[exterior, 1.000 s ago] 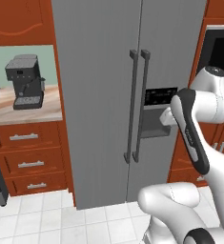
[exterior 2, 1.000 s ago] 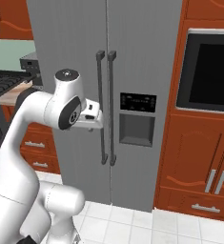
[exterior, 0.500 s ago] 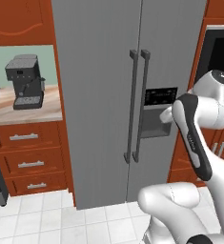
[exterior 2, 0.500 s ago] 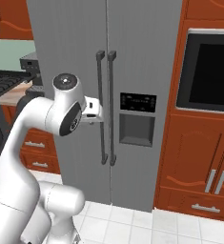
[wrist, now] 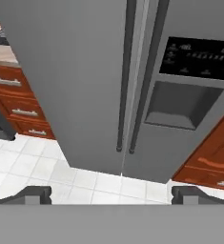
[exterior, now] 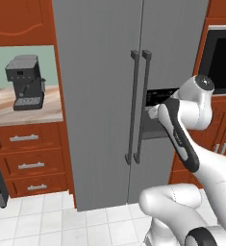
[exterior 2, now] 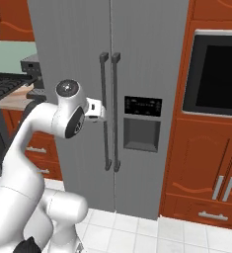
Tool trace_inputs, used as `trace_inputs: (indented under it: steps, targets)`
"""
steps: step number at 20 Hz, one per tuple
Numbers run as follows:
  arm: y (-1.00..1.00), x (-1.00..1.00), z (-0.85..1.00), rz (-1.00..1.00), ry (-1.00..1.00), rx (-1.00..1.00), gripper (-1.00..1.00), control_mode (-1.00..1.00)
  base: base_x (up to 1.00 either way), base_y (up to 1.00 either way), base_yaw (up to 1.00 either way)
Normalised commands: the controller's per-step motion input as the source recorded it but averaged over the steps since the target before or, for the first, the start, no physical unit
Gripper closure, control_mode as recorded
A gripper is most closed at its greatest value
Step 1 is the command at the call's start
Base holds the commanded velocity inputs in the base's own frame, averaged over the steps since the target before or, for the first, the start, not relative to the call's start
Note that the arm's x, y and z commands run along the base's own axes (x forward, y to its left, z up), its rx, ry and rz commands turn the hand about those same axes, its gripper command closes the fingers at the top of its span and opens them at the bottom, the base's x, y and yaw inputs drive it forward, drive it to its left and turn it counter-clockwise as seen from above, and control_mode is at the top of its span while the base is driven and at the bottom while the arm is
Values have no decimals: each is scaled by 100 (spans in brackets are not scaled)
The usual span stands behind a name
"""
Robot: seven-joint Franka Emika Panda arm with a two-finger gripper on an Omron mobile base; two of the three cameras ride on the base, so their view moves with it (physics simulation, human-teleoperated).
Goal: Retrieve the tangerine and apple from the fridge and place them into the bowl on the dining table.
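Observation:
The fridge (exterior: 100, 96) (exterior 2: 73, 44) (wrist: 75, 71) stands straight ahead, tall and grey, both doors shut. Its two long vertical handles (exterior: 137, 105) (exterior 2: 110, 113) (wrist: 137, 71) meet at the centre seam. A dark dispenser panel (exterior 2: 142, 126) (wrist: 180, 102) sits on the right door. My gripper (wrist: 111, 194) is open and holds nothing, a short way in front of the handles, aimed at their lower part. In the right base view the white hand (exterior 2: 95, 109) hovers just left of the handles. The tangerine and apple are hidden behind the shut doors. The bowl and dining table are out of view.
Left of the fridge a coffee machine (exterior: 25, 81) stands on a marble counter (exterior: 18, 113) over drawers (exterior: 25, 166). A black oven (exterior 2: 216, 74) sits in red-brown cabinets (exterior 2: 206, 163) on the right. A stove (exterior 2: 4, 89) is at the far left. The floor (wrist: 37, 167) is white tile.
The arm has swung a little toward the fridge's handles, and the hand has risen slightly. The gripper stays open and the doors stay shut.

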Motion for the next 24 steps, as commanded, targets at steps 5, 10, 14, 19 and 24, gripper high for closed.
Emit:
trace_inputs:
  steps: [5, 10, 14, 19, 24]
  targets:
    - [15, 56, 5, -26, 0, 25, -100, -100, 0, 0, 0]
    - [9, 25, 8, -14, 0, 23, -100, -100, 0, 0, 0]
    - [17, 40, 1, 2, 0, -7, -100, -100, 0, 0, 0]
    - [13, 53, 1, 3, -3, -14, -100, -100, 0, 0, 0]
    - [0, 45, 6, 0, 0, -3, -100, -100, 0, 0, 0]
